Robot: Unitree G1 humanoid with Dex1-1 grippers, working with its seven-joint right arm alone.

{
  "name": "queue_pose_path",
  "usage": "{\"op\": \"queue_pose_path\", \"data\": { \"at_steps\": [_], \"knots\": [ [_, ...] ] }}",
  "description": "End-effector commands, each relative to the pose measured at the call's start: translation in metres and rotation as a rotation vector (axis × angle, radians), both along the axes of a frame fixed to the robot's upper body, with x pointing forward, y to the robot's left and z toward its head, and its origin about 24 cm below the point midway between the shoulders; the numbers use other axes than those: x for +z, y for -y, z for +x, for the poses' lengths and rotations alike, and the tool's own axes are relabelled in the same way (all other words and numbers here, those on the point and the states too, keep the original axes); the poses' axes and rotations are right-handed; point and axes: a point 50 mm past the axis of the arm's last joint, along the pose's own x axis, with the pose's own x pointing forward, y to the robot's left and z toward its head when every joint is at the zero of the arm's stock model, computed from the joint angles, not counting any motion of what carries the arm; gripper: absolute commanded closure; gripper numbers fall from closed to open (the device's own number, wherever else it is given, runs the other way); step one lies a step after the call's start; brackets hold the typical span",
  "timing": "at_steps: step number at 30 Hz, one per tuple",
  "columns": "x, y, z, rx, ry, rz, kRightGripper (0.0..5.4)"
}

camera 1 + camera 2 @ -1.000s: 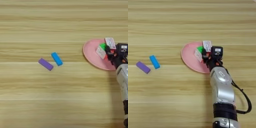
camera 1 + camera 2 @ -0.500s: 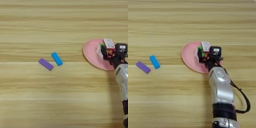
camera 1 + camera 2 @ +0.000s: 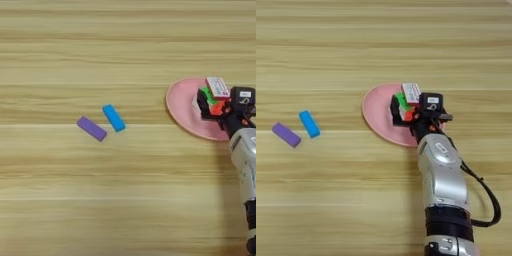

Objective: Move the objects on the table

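A wide wooden bench (image 3: 100, 200) with horizontal grain fills the view from above. Toward the bench's right side sits a round pink plate (image 3: 378, 115). On the plate rests a multicoloured puzzle cube (image 3: 401, 107), showing green, red and white faces. A flat white box with red-pink print (image 3: 411, 92) lies at the plate's far side, touching or just overlapping the cube's top edge. The robot's silver right forearm (image 3: 441, 175) rises from the bench's near edge, and its black end effector (image 3: 415, 114) sits over the plate, right at the cube and box; its fingers are apart, though whether they are clamped on anything cannot be told. Well apart from the plate, toward the bench's left side, lie a bright blue bar (image 3: 114, 118) and a purple bar (image 3: 92, 128). They lie just beside each other, not touching, with the purple one nearer the left edge. Each bar's long axis runs diagonally, from far-left to near-right. Both bars lie to the left of the end effector, so reaching them would likely call for a long sweep leftward across the bench.
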Motion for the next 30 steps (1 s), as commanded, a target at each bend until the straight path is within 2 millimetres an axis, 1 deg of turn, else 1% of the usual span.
{"op": "queue_pose_path", "data": {
  "at_steps": [1, 12, 16, 18, 20, 23, 26, 30],
  "knots": [
    [0.030, 0.003, 0.010, 0.004, 0.118, -0.042, 0.02],
    [0.029, 0.002, 0.010, 0.007, 0.116, -0.046, 0.02],
    [0.033, -0.002, 0.008, 0.017, 0.135, -0.057, 0.02],
    [0.039, -0.006, 0.004, 0.029, 0.167, -0.078, 0.02],
    [0.050, -0.018, -0.003, 0.072, 0.219, -0.108, 0.02],
    [0.061, -0.047, -0.013, 0.192, 0.277, -0.135, 0.02],
    [0.062, -0.071, -0.017, 0.290, 0.288, -0.142, 0.02],
    [0.058, -0.105, -0.022, 0.415, 0.279, -0.131, 0.02]
  ]
}}
